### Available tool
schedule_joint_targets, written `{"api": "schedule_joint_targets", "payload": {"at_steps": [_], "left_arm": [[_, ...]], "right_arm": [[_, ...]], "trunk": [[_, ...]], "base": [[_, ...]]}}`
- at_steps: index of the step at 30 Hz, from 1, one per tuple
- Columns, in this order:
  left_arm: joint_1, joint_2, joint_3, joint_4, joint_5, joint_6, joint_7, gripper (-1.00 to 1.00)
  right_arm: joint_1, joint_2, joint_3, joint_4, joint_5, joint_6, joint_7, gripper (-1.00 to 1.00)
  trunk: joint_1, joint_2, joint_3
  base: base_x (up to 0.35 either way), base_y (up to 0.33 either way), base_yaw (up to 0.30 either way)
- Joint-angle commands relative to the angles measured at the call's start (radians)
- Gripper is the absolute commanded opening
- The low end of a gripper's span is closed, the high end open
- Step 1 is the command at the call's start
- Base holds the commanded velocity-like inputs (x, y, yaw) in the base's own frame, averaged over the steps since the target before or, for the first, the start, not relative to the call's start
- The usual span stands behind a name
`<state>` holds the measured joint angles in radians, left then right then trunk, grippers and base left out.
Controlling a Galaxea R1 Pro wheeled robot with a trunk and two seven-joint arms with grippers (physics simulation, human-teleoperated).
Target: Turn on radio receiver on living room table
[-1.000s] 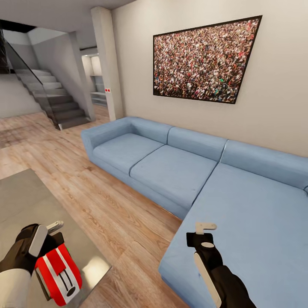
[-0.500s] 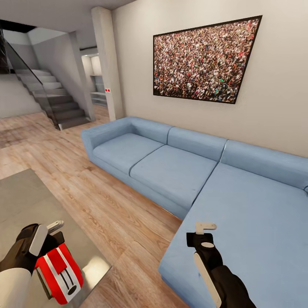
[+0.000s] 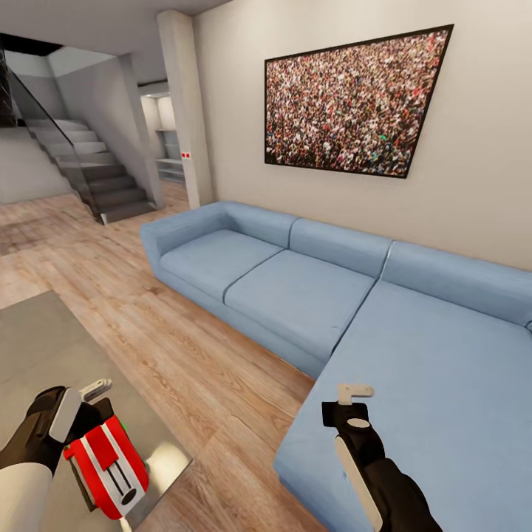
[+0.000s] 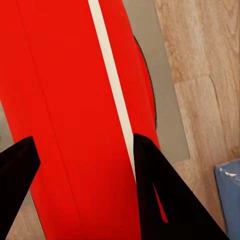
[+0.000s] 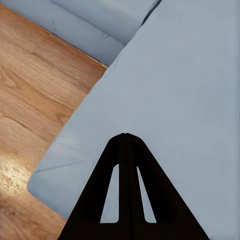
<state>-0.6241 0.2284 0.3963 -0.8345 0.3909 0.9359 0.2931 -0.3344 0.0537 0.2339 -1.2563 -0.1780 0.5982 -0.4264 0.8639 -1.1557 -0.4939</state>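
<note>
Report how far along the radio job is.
Done: the robot is at the table in the living room. In hand: the left gripper straddles the red radio receiver, its fingers at the sides. Left: whether it's switched on can't be told. The right gripper is shut over the sofa.

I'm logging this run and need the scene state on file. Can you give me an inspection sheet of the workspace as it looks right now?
Surface: grey table, low, at the robot's left.
Job's things: radio receiver, red with white stripes, tilted, near the table's corner.
Clutter: nothing seen.
Grippers: left gripper with a finger on each side of the radio, whether they press it cannot be told; right gripper shut, empty, over the sofa.
Cables: nothing seen.
Surroundings: light-blue L-shaped sofa, framed crowd photograph, wood plank floor, staircase.
</note>
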Motion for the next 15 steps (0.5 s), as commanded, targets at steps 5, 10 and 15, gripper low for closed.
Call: {"api": "schedule_joint_targets", "payload": {"at_steps": [5, 10, 15], "left_arm": [[0.0, -0.005, 0.0, 0.001, 0.0, 0.0, 0.002, -1.0], [0.0, -0.004, 0.0, 0.002, 0.0, 0.0, 0.002, -1.0], [0.0, -0.002, 0.0, 0.002, 0.0, 0.0, 0.001, -1.0]], "right_arm": [[0.0, 0.0, -0.001, 0.0, 0.0, 0.0, 0.0, -1.0], [0.0, 0.0, 0.001, 0.0, 0.0, 0.0, 0.0, -1.0], [0.0, 0.0, 0.001, 0.0, 0.0, 0.0, 0.0, -1.0]], "trunk": [[0.019, -0.035, -0.016], [0.038, -0.07, -0.031], [0.058, -0.105, -0.047]], "base": [[0.0, 0.0, 0.0], [0.0, 0.0, 0.0], [0.0, 0.0, 0.0]]}}
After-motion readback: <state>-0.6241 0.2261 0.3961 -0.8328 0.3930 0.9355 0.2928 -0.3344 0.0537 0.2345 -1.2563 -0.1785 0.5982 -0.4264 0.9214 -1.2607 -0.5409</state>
